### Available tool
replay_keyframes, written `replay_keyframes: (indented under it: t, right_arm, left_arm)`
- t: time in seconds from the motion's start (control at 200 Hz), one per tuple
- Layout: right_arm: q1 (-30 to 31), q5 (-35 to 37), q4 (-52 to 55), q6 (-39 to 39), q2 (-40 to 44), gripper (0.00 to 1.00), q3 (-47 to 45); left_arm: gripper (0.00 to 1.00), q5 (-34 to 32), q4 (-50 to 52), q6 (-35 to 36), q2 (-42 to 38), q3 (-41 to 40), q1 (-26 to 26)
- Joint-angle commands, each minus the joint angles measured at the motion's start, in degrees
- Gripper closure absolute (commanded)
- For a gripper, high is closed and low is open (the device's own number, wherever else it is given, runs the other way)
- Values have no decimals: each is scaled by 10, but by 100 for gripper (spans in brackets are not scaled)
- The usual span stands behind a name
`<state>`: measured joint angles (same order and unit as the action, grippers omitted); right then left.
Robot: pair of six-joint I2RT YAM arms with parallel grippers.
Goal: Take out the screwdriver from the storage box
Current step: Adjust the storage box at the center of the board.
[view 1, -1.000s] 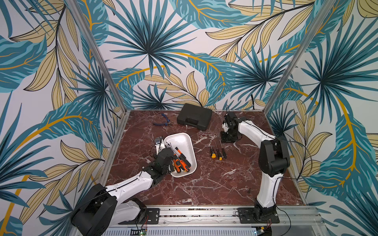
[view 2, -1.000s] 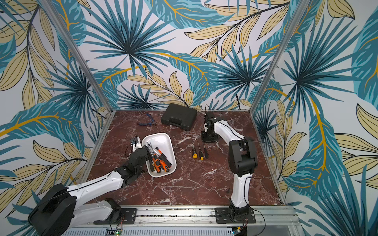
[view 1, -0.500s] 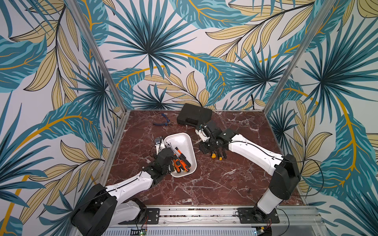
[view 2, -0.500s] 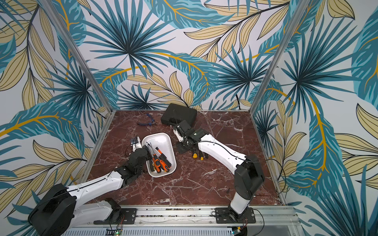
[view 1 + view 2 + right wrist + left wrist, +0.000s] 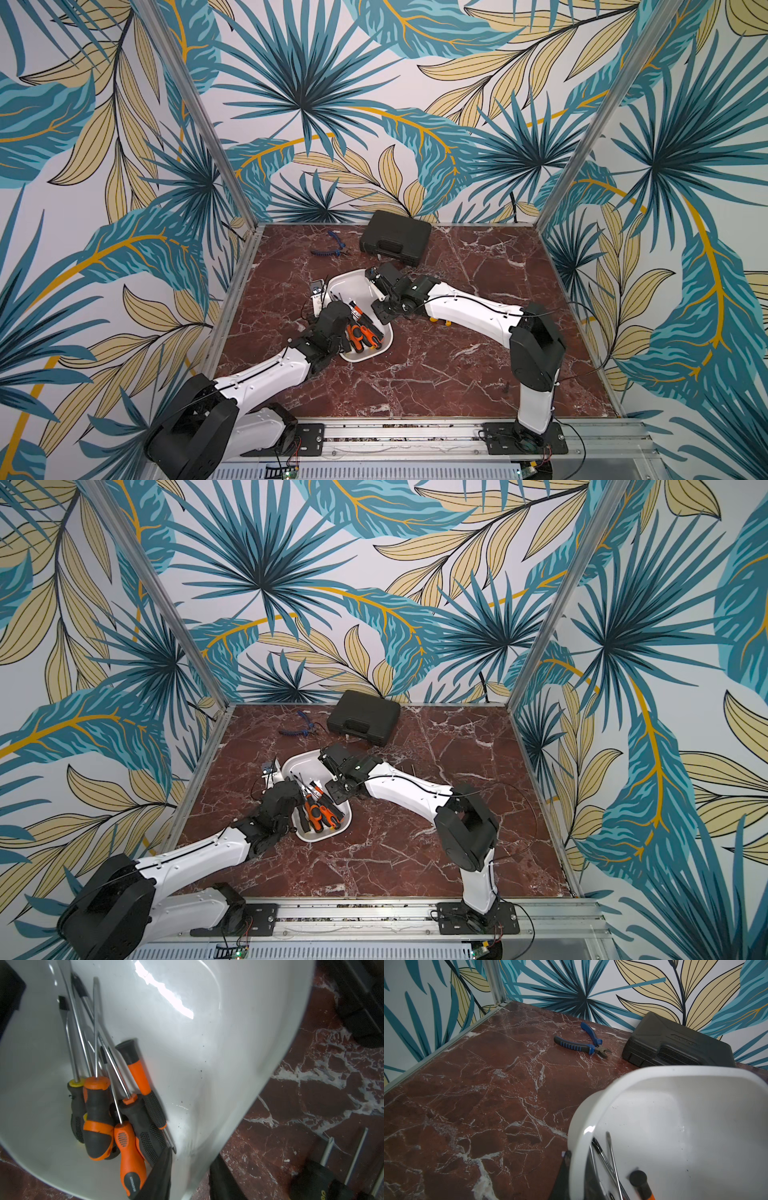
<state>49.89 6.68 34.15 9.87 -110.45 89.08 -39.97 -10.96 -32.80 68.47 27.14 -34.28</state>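
Observation:
The white storage box stands mid-table. Several screwdrivers with orange-and-black handles lie heaped at its near end, shafts pointing to the far end. My left gripper is shut on the box's left rim, one finger outside and one inside. My right gripper is open and stands astride the box's right wall. Its inner finger is beside the handles and holds none of them.
A black hard case and blue-handled pliers lie at the back. More screwdrivers lie on the marble right of the box, mostly under my right arm. A small grey-white item sits left of the box.
My right arm has swung from the back right across to the box, and its fingers now stand over the right wall. The left arm has not moved, and the box has shifted slightly to the left.

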Motion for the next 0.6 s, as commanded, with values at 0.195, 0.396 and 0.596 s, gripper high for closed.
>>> replay_keyframes:
  t: [0.195, 0.396, 0.596]
  right_arm:
    - [31, 0, -13, -8, -6, 68, 5]
    - [32, 24, 8, -11, 24, 68, 1]
    - [32, 22, 24, -11, 45, 68, -10]
  left_arm:
    - [100, 31, -53, -6, -7, 13, -8]
    - [100, 27, -52, -7, -9, 13, -8]
    - [100, 27, -54, -8, -7, 12, -7]
